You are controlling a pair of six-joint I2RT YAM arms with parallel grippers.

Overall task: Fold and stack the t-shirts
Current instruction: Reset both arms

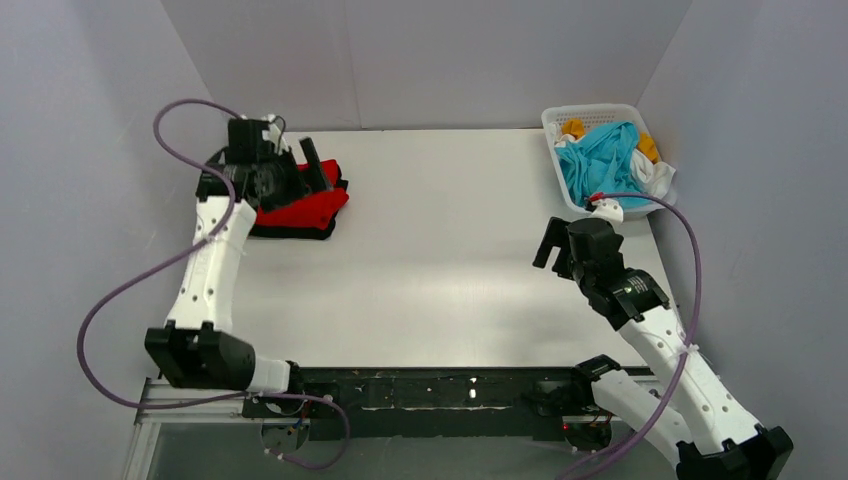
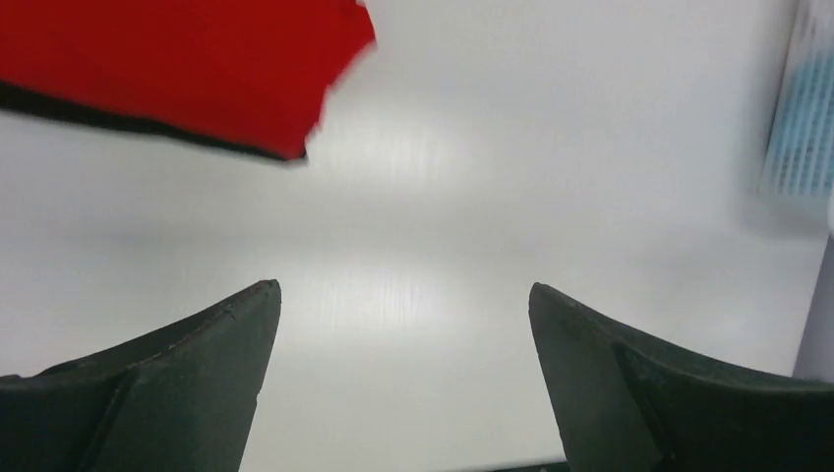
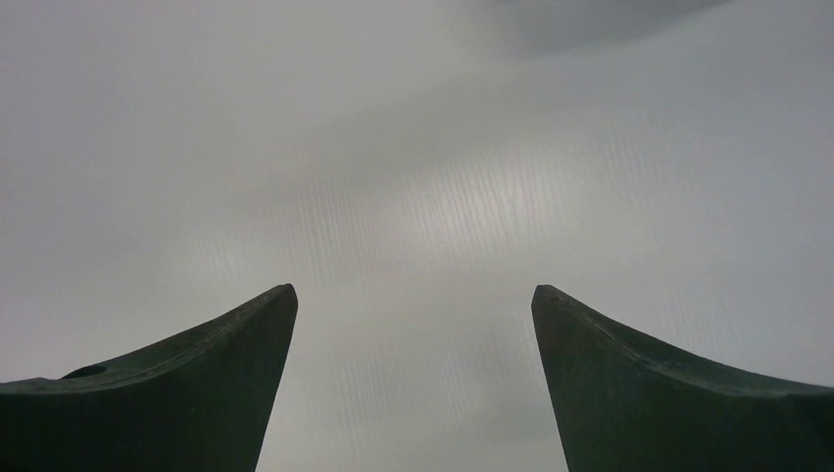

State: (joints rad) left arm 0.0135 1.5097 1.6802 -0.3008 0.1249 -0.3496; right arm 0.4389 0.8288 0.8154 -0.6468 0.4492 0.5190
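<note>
My left gripper point(image 2: 403, 287) has its two dark fingers spread wide apart with nothing between them. My right gripper point(image 3: 414, 288) is spread just as wide and is also empty, with only bare pale table point(image 1: 450, 250) showing between its fingers. The white plastic lattice basket point(image 1: 596, 110) sits at the far right corner of the table. Well across the table from the basket, on the opposite side, lies a bright red t-shirt point(image 1: 305, 208), folded into a flat, loose bundle with uneven edges. It rests on top of a black t-shirt point(image 1: 290, 232), which shows as a dark border along the red one's nearer edge and at its right side. My left gripper is above the end of this stack farthest from the basket, and my arm hides that end from overhead. Inside the basket is a loose, crumpled heap. A cyan t-shirt point(image 1: 600, 160) fills most of it and spills over the near rim. An orange-yellow t-shirt point(image 1: 573, 128) peeks out at the back, and a white t-shirt point(image 1: 660, 180) is bunched at the near right corner. My right gripper hangs over bare table just on the near side of the basket, apart from the clothes.
</note>
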